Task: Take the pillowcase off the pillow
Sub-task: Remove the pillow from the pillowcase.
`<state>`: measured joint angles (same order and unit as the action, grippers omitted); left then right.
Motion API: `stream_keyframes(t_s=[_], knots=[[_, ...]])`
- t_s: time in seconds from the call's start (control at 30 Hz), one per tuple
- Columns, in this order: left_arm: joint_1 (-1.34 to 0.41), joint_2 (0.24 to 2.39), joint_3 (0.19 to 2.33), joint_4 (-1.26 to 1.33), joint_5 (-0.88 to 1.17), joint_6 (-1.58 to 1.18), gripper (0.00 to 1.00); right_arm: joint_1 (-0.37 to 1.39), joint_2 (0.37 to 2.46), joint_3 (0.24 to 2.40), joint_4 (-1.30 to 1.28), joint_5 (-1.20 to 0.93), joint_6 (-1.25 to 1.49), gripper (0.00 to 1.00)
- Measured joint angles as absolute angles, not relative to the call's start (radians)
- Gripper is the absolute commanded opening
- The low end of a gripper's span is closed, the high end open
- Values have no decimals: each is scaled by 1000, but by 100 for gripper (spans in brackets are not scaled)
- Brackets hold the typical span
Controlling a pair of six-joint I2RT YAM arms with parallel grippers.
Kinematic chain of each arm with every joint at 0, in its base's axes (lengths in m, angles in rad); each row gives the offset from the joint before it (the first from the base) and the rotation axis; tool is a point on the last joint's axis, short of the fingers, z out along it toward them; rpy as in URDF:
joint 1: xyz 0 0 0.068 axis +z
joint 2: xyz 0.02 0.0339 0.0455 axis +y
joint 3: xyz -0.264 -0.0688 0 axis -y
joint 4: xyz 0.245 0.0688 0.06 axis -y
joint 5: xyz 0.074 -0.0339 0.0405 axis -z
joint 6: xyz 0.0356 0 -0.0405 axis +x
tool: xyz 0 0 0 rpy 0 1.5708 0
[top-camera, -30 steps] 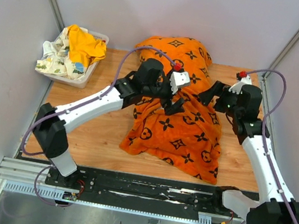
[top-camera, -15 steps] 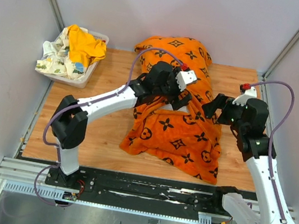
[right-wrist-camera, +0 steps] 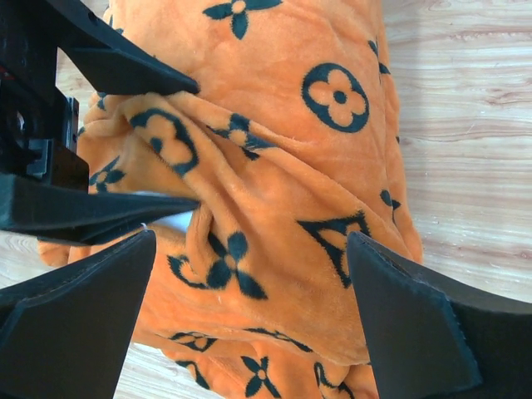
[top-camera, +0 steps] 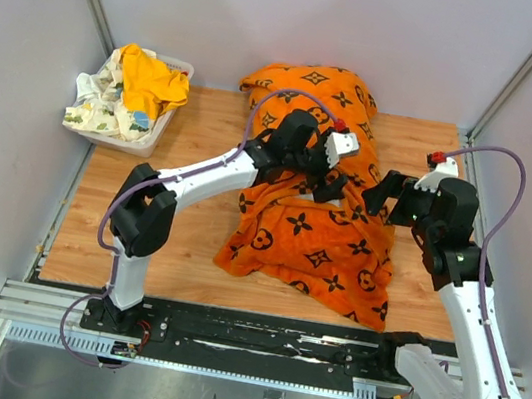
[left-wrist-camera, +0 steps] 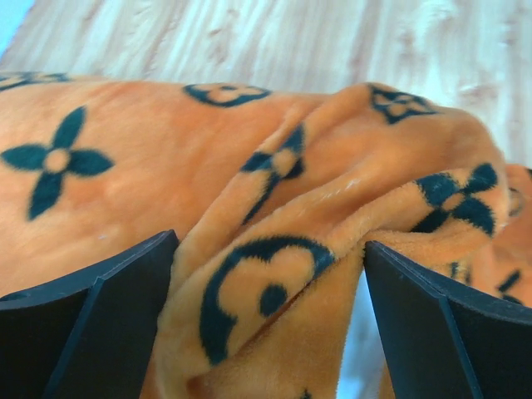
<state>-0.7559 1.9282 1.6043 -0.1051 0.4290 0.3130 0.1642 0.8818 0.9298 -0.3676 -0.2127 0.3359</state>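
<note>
— orange plush fills the middle of the top view: the pillowcase (top-camera: 314,217) lies rumpled across the wooden table (top-camera: 193,244), its far end plump toward the back wall, its near end flatter and loose. where's the pillow?
— inside it, i judge; no white shows from above. the left gripper (top-camera: 326,181) is down on the middle of the fabric. the right gripper (top-camera: 378,192) is above the case's right side. a basket (top-camera: 187,72) of cloths stands well apart at the far left.
— left wrist view?
— both fingers (left-wrist-camera: 91,324) are spread wide, with a thick fold of the print humped between them, not pinched. a pale patch low in the gap may be pillow, but it's too blurred to tell.
— right wrist view?
— its 2 fingers (right-wrist-camera: 79,328) stand wide apart above the case, with nothing clamped. the left gripper's 2 black fingers cross the upper left corner, straddling that same fold, and a white sliver shows beside it.
— what could go wrong?
— if the left closes deep, it may catch pillow together with cover, and a pull would drag both along. a shallow bite on this plush could slide off. the 2 grippers are also near each other, so the right reaching for the same fold could knock the left.
</note>
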Motion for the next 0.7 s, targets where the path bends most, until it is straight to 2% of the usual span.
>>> stream_keyframes(t_s=[0.17, 0.27, 0.47, 0.7], knots=[[-764, 1961, 1689, -212, 585, 351, 98, 164, 881, 929, -372, -209, 334, 98], [-782, 1974, 1717, -265, 587, 381, 97, 164, 881, 925, -372, -209, 334, 98], [-814, 1996, 1717, -259, 392, 391, 95, 164, 881, 918, -372, -209, 333, 98], [-830, 2033, 1725, -158, 123, 384, 97, 164, 874, 917, -373, -209, 333, 98]])
